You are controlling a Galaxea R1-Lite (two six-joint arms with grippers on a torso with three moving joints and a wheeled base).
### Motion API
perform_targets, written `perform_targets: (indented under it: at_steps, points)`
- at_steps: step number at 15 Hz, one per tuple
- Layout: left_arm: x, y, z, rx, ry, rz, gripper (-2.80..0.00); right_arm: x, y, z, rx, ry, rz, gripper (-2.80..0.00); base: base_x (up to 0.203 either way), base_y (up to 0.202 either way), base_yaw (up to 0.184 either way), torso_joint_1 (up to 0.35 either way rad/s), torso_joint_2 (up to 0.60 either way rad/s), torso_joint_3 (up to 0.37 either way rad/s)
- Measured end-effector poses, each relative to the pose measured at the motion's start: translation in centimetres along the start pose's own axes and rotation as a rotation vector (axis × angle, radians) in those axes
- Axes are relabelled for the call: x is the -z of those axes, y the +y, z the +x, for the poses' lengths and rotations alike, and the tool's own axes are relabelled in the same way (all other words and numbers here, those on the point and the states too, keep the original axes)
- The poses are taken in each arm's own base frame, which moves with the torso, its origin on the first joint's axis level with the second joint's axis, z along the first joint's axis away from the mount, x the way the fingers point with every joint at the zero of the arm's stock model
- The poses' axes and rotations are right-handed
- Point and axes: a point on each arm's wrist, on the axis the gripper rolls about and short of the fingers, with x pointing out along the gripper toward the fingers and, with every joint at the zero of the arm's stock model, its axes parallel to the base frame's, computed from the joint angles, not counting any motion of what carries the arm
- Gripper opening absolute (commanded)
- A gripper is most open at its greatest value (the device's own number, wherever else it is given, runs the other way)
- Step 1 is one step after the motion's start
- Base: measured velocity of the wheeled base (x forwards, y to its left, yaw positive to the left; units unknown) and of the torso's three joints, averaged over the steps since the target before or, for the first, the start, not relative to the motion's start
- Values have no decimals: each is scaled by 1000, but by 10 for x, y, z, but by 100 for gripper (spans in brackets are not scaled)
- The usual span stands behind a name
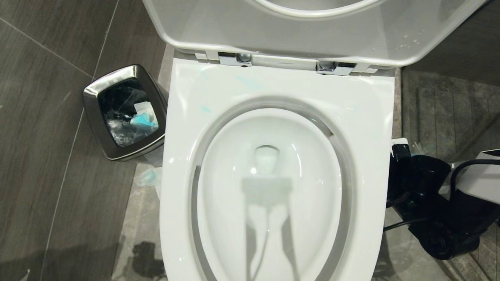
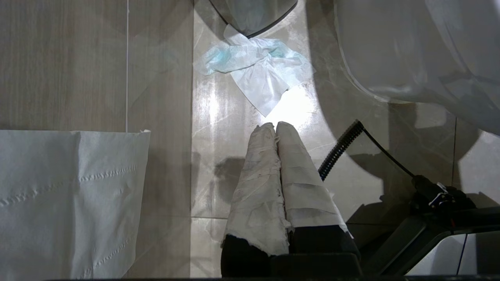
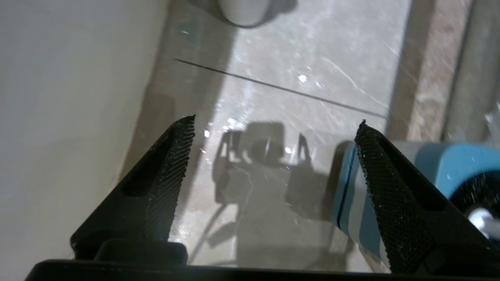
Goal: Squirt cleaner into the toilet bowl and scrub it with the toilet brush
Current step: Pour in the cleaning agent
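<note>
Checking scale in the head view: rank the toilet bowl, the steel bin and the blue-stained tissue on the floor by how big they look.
1. toilet bowl, by far the largest.
2. steel bin, clearly smaller.
3. blue-stained tissue, smallest, though the toilet partly hides it, so its full extent is unsure.

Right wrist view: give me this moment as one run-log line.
right end effector: open, empty, above floor | brush holder: beside one finger | toilet bowl: no brush inside | left end effector: shut, parked
</note>
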Motion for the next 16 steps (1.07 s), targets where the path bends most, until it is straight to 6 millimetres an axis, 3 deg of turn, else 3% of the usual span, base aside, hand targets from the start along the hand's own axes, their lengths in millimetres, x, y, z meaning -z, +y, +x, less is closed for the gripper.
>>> perform_targets:
  at_steps: [3, 10, 16]
  points:
    - [0, 0, 0, 0, 1, 1, -280, -3, 5, 11, 16, -32, 34, 0, 0, 0, 0, 0, 0, 0]
    - [0, 0, 0, 0, 1, 0, -280, -15, 14, 59, 46, -175, 67, 0, 0, 0, 0, 0, 0, 0]
    - [0, 0, 0, 0, 0, 0, -280, -12, 22, 89, 52, -249, 66, 0, 0, 0, 0, 0, 0, 0]
